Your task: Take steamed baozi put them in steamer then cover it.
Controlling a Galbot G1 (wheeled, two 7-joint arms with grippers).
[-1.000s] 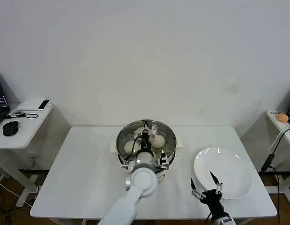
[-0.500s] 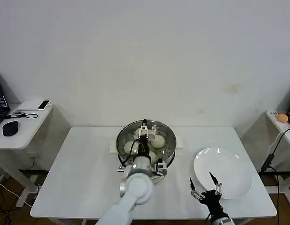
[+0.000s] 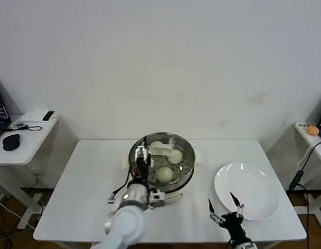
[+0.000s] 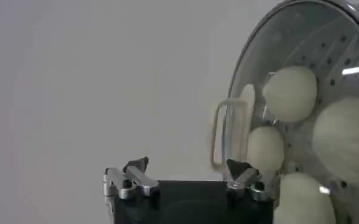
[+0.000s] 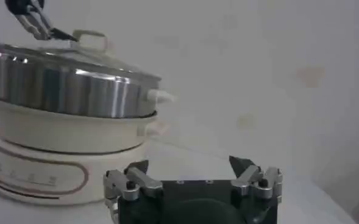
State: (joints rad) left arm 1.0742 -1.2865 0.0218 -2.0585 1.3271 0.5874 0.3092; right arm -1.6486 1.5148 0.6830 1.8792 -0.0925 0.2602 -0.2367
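The steamer (image 3: 187, 167) stands mid-table on its white base, and the cover (image 3: 181, 146) lies on it, cream handle (image 3: 159, 151) in the centre. Through the glass I see steamed baozi (image 3: 165, 174) on the perforated tray; several show in the left wrist view (image 4: 289, 94). My left gripper (image 3: 143, 153) hovers open over the steamer's left rim, beside the handle (image 4: 228, 134) and apart from it, nothing between its fingers (image 4: 186, 167). My right gripper (image 3: 224, 212) stands open and empty near the table's front edge (image 5: 188, 164), facing the steamer (image 5: 69, 85) from the side.
A flat white plate (image 3: 253, 194) lies at the right of the table, just beyond my right gripper. Side tables with small items stand far left (image 3: 25, 136) and far right (image 3: 311, 132). A cable (image 3: 300, 171) hangs off the right.
My left gripper has come off the cover's handle and swung left to the steamer's left rim; its arm moved left too. The cover stays on the steamer. My right gripper barely moved.
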